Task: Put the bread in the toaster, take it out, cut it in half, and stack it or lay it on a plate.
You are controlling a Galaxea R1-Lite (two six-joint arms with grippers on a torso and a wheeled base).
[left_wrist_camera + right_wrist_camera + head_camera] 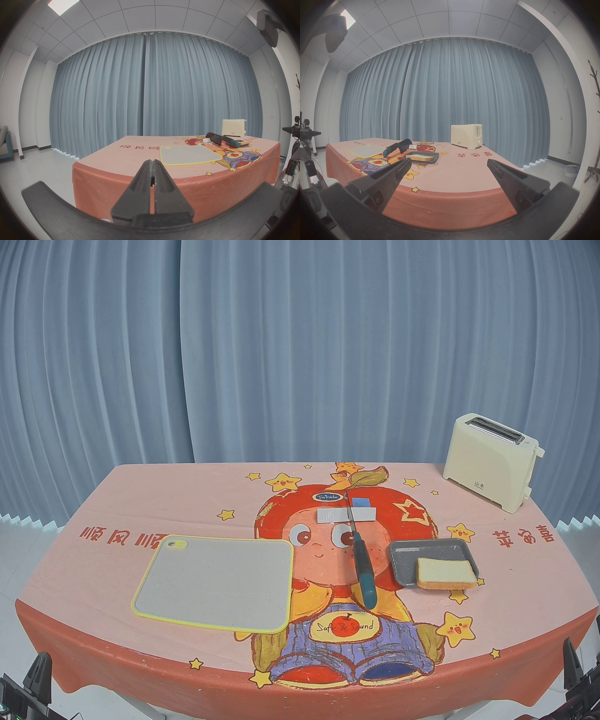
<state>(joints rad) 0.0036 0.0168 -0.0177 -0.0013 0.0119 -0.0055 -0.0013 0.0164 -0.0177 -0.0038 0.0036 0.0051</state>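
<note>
While bread (446, 573) hugs the tray (406, 560) rim, toaster (490, 462) stands apart.

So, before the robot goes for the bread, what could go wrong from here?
1. The cream plastic toaster stands at the far right corner of the pink-clothed table, near the edge; pushing bread in might shove it off.
2. The teal-handled knife lies close beside the dark grey tray holding the white bread slice; the open right end effector, reaching in, might knock it.
</note>
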